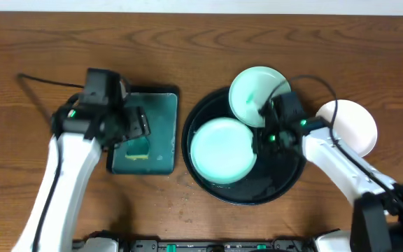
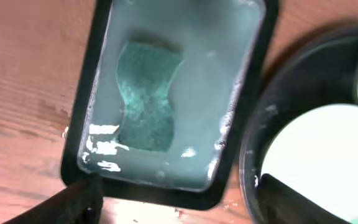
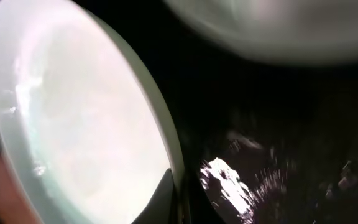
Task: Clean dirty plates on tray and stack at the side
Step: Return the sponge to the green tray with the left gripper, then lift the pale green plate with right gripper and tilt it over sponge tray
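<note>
The round black tray (image 1: 285,183) sits at the centre right. One pale teal plate (image 1: 222,150) lies flat in its left half. A second plate (image 1: 252,89) is tilted at the tray's far rim, and my right gripper (image 1: 266,112) is shut on the first plate's right edge. In the right wrist view both fingers show, pinching that plate's rim (image 3: 73,124) between them. A third, whiter plate (image 1: 352,126) lies on the table to the right of the tray. My left gripper (image 1: 135,127) is open and empty above the rectangular tray (image 2: 179,186).
The small rectangular black tray (image 1: 168,133) holds teal liquid and a green sponge (image 2: 146,96) and stands left of the round tray. A black cable (image 1: 44,82) runs across the table at the far left. The round tray's floor (image 3: 272,155) is wet and glossy.
</note>
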Controlling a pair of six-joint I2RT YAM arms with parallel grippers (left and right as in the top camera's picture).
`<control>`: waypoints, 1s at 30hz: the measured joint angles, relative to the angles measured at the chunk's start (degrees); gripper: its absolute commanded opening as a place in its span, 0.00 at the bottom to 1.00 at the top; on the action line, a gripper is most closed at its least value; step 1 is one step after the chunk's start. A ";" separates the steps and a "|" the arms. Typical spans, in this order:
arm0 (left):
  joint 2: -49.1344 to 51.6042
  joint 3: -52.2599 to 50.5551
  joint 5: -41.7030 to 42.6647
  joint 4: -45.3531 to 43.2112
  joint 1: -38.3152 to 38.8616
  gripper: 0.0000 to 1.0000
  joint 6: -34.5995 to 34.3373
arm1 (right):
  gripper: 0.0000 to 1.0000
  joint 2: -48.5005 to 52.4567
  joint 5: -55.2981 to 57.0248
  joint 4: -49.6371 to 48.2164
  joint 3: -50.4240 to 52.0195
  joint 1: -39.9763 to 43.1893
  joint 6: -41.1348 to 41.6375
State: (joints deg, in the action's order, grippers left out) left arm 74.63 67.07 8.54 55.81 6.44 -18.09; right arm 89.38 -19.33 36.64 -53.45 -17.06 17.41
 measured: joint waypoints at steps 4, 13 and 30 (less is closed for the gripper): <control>-5.92 0.02 0.15 0.02 -0.02 0.80 -0.04 | 0.01 -1.95 0.57 2.91 -11.17 -0.33 -0.04; -9.16 0.02 0.15 0.13 -0.02 0.80 -0.04 | 0.01 -1.27 5.77 -15.02 -19.02 -9.90 -0.07; -9.16 0.02 0.15 0.15 -0.02 0.81 -0.04 | 0.01 11.96 36.92 -37.42 -18.88 -30.97 -16.59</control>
State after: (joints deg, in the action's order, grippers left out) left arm 65.47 67.09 8.69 55.96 6.42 -18.13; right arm 101.34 17.58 -0.78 -72.34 -48.03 0.82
